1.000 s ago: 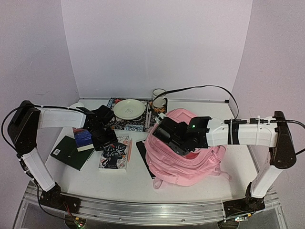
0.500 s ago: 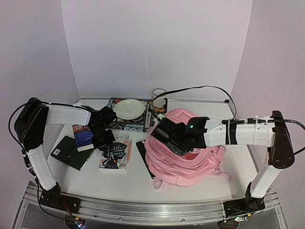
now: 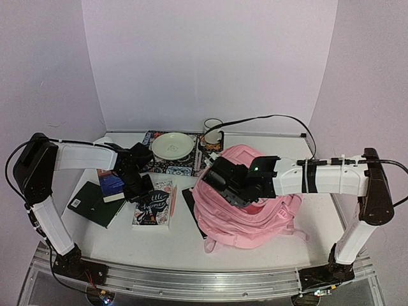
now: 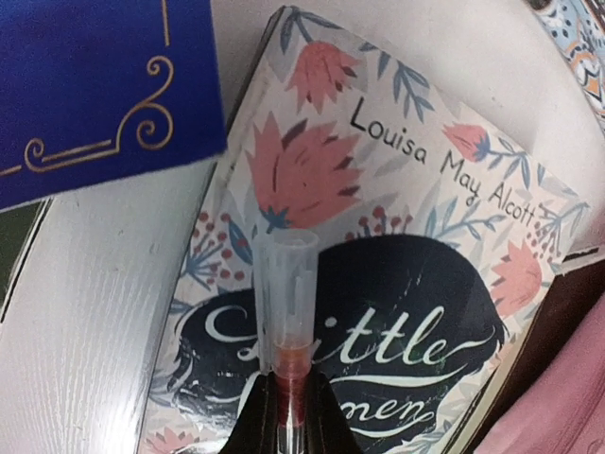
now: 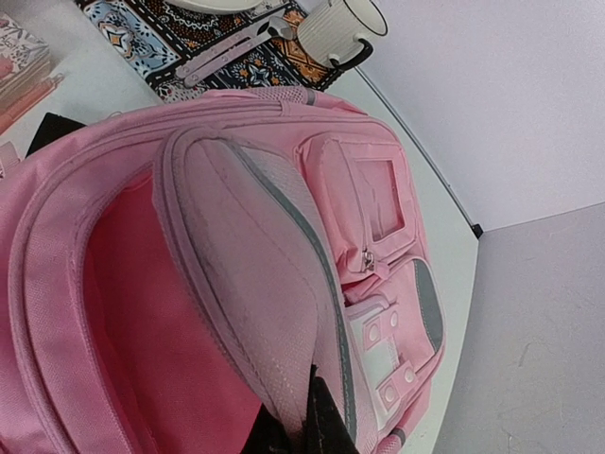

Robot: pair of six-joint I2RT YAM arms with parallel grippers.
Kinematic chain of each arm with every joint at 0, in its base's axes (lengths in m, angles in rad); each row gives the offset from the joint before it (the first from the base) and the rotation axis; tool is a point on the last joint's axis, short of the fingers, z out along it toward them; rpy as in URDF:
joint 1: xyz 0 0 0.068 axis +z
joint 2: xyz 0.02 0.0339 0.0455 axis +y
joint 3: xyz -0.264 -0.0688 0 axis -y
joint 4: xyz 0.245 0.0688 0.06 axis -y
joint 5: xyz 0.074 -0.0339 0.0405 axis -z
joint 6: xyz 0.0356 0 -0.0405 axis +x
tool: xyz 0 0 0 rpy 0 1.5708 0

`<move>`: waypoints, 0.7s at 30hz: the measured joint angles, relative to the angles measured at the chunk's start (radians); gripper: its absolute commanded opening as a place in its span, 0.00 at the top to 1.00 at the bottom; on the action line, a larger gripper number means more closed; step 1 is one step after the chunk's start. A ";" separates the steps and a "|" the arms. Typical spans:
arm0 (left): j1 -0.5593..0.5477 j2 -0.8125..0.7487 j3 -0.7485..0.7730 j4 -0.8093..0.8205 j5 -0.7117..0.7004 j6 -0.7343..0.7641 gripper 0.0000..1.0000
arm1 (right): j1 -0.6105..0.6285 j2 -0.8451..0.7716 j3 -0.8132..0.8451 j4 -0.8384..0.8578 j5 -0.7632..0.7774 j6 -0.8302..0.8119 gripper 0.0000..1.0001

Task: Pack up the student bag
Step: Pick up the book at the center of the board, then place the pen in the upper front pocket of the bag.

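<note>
Pink fabric fills the right wrist view: the bag (image 5: 236, 218) lies open, its inside showing at lower left. The right gripper (image 5: 301, 411), at the bottom edge, is pinched tight on the rim of the bag's front flap. Seen from the top, the bag sits right of centre on the table (image 3: 185, 245). The left gripper (image 4: 286, 402), bottom centre of its view, is closed narrow on a clear pen (image 4: 286, 284) over the Little Women book (image 4: 397, 189), with a blue book (image 4: 85, 85) at upper left.

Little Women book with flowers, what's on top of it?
A clear-capped pen with red inside lies over the flowery paperback book's cover, pinched by the left gripper. Its fingers hide the pen's lower end, and the pen covers part of the title.
</note>
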 measured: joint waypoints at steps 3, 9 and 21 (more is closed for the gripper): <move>-0.005 -0.050 -0.006 0.004 0.018 0.004 1.00 | 0.000 0.000 0.002 0.003 -0.018 0.000 1.00; -0.006 -0.167 -0.013 0.095 0.114 0.004 1.00 | 0.000 0.000 0.013 0.008 -0.059 0.002 1.00; -0.141 -0.190 -0.021 0.419 0.323 -0.057 0.99 | 0.000 0.000 0.046 0.017 -0.134 0.058 1.00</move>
